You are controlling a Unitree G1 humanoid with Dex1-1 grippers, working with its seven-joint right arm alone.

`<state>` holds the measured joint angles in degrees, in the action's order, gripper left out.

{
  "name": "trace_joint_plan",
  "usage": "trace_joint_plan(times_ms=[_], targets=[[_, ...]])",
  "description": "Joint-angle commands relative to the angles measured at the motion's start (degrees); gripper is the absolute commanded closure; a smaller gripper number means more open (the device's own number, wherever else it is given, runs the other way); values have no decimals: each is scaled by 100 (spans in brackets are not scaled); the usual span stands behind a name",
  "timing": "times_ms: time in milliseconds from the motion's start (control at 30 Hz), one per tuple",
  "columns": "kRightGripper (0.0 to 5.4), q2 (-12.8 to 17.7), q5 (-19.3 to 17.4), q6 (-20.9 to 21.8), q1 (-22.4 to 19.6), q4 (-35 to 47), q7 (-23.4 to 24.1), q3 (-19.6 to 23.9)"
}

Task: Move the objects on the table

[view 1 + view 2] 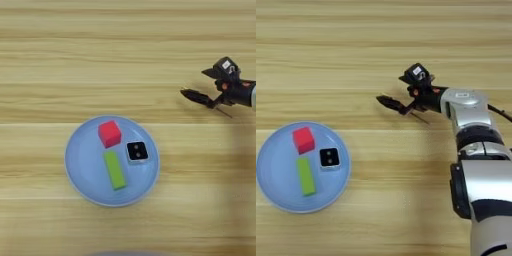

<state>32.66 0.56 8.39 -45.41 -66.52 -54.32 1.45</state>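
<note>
Right gripper (pixel 398 92) hovers over bare table (pixel 75 60), well apart from the plate (pixel 80 172); it's open. Red cube (pixel 109 133), white cube (pixel 136 151), green bar (pixel 114 169) sit on the plate. Next move probably needs a reach left to them.

A silver right arm (pixel 476 150) rises from the bottom right corner, bends left at the elbow, and ends in a black gripper (pixel 398 95) pointing left, low over the table (pixel 381 40).

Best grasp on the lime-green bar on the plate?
Probably from above, fingers across the short width of the lime-green bar near its middle. It lies flat on the blue plate, long axis nearly along the view's vertical; the red cube crowds its far end and the white cube its right.
</note>
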Motion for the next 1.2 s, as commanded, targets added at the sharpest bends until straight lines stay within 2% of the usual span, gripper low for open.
trace_joint_plan(times_ms=[33,133,333,733,967,1200], targets=[[3,269,93,170,-571,-38,226,41],[3,248,114,89,-596,-217,229,81],[3,208,323,109,-560,-508,592,26],[3,80,480,57,-513,-730,897,60],[84,-18,522,-4,-485,-777,924,39],[161,-51,499,-298,-471,-875,1023,104]])
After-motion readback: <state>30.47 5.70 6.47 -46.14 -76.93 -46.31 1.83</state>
